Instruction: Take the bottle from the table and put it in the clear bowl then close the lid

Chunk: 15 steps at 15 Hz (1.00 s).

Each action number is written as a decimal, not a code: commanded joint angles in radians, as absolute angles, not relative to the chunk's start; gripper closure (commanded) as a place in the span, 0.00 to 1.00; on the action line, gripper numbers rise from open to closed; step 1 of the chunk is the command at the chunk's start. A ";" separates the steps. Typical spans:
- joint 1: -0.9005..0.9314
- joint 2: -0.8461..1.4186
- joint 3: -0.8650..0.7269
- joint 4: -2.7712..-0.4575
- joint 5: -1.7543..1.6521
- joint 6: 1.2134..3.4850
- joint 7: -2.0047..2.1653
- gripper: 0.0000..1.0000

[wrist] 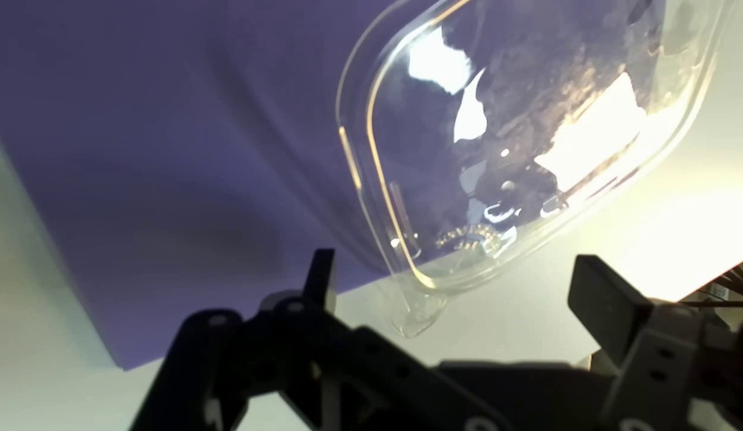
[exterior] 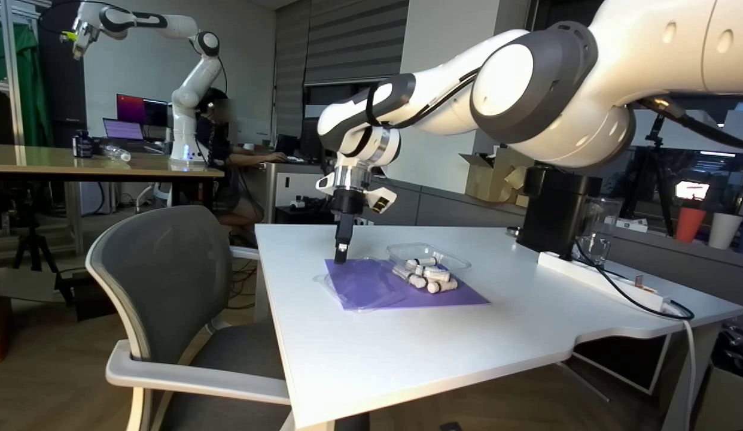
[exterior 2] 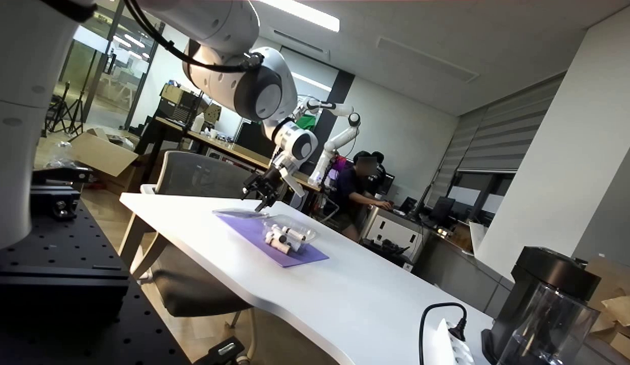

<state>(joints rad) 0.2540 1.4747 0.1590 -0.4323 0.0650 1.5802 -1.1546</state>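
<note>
- Since the small white-capped bottles [exterior: 436, 275] are seen, it seems, inside the clear bowl [exterior: 460, 261], the step in hand is judged to be closing its lid [wrist: 521, 137].
- The lid is laid partly over the purple sheet [wrist: 138, 197]; by its corner tab [wrist: 420, 314] it is best taken, the fingers [wrist: 608, 305] lowered level and pressed lightly, as thin plastic may buckle.
- The pincer [wrist: 452, 281] is parted wide, nothing held.
- In the wrist view the tab is shown between the fingers, a detail lost in both exterior views; only in those are bottles and bowl clearly shown, on the table [exterior: 443, 353].
</note>
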 commanded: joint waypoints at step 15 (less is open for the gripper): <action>0.286 1.476 0.153 -0.432 0.043 1.433 -1.151 0.00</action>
